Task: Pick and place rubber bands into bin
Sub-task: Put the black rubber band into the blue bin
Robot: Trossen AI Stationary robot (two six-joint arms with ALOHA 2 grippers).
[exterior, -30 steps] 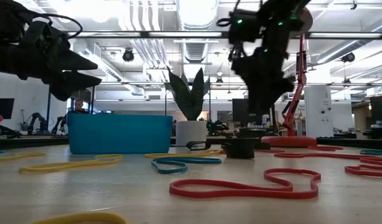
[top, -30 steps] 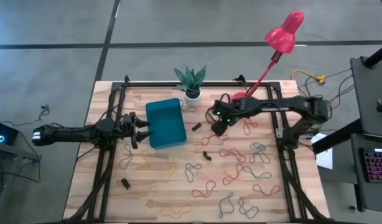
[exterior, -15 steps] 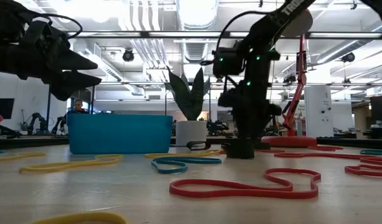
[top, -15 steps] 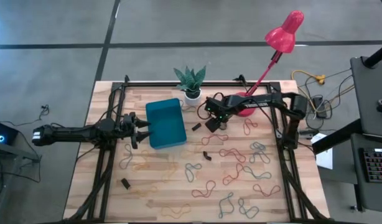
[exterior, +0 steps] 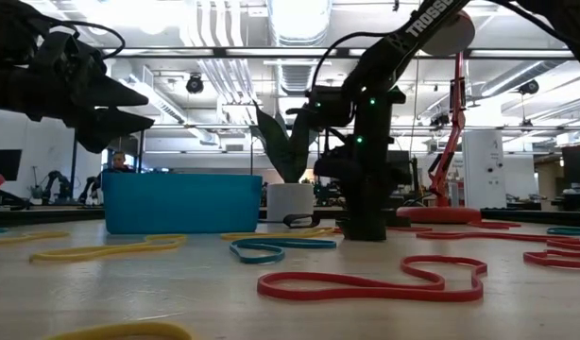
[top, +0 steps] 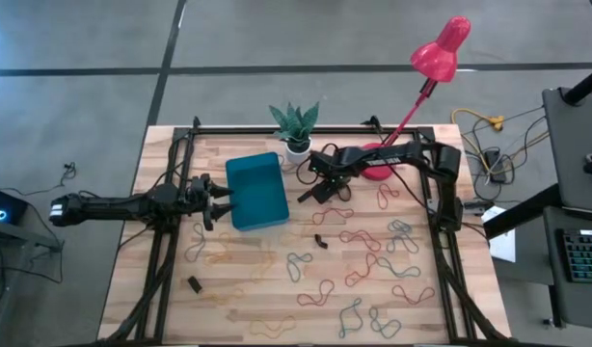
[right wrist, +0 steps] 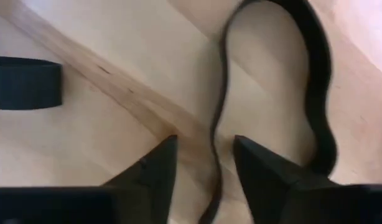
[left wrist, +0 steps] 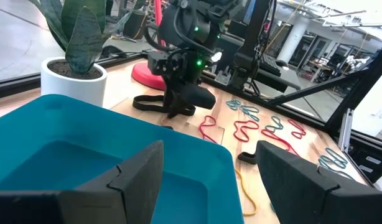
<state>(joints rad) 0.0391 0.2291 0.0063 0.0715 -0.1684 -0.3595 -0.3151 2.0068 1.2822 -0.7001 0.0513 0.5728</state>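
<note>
High view, seen from overhead: the shallow teal-blue rectangular plastic bin (top: 255,192) lies left of the table's centre, and its visible floor appears bare; the left wrist view likewise shows no band inside, so the task is judged to be at or near its beginning. Thin floppy rubber bands (top: 373,265) in red, yellow, grey-green and dark brown lie scattered over the slatted wooden table (top: 142,251), mostly from three o'clock round to seven o'clock of the bin, and all of those visible still wait to be collected. The right gripper (top: 310,189) is lowered to the boards just beside the bin at its three o'clock; in the right wrist view its fingers stand a little apart astride a dark brown rubber band (right wrist: 315,93) lying on the wood, with the strand running between them, and no firm pinch is yet shown. This is judged to be the closing phase of a pick. The left gripper (top: 216,202) hangs at the bin's nine o'clock, touching nothing, its fingers spread wide. A white pot with a green plant (top: 296,128) stands at the bin's one o'clock, and a pink desk lamp (top: 436,58) rises beyond it; neither holds any band.
</note>
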